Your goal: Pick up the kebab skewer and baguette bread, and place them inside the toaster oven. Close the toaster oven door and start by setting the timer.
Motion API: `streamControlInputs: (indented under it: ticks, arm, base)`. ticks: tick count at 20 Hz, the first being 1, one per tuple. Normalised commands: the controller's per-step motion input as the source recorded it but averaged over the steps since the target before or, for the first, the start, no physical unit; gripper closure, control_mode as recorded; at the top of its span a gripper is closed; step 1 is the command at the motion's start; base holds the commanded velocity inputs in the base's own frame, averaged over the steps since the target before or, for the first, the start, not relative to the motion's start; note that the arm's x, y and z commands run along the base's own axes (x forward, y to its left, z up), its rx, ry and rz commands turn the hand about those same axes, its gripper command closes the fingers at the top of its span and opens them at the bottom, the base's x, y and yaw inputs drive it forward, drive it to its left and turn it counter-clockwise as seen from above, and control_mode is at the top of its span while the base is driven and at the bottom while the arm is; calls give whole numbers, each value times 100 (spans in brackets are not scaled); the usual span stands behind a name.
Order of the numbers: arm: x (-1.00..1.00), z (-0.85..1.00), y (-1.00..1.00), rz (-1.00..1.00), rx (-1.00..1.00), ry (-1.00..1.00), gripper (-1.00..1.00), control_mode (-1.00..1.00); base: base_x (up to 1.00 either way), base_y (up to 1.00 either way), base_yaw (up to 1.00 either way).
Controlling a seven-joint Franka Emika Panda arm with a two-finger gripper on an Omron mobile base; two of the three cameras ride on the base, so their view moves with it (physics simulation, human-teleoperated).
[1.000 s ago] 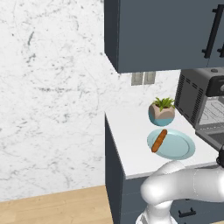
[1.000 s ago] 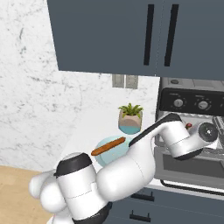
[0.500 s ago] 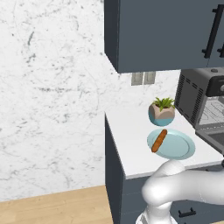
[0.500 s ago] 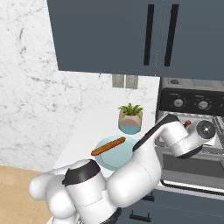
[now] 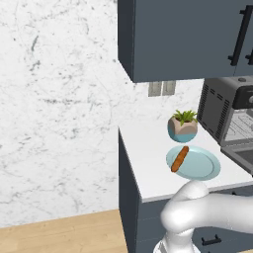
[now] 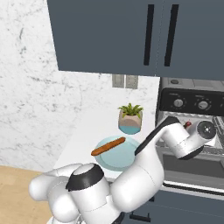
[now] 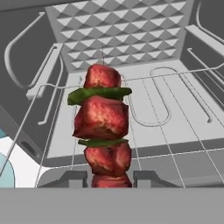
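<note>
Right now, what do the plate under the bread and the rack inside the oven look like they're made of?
The plate looks like glazed ceramic: smooth, even light blue with a soft sheen, though it could be plastic. The wire rack inside the toaster oven looks like bare metal: thin pale grey rods over a grey floor.

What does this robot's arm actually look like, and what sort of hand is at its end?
The arm is glossy white, built of thick rounded segments like swollen tubes, with dark grey-black caps and bands at its joints. No loose cables or markings show. Its hand is a gripper with two small, dark grey, blocky finger tips.
</note>
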Motion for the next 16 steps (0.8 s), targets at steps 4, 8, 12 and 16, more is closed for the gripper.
streamControlInputs:
  ticks: [4, 8, 12, 16]
  arm:
    - [0, -5, 0, 0, 0, 0, -100, -100]
    - [-16, 1, -3, 0, -3, 0, -100, -100]
    - [-25, 44, 0, 0, -1, -1, -100, -100]
    - [-100, 94, 7, -1, 0, -9, -100, -100]
  base:
    - [0, 0, 0]
    - [0, 0, 0]
    - [0, 0, 0]
    - [0, 0, 0]
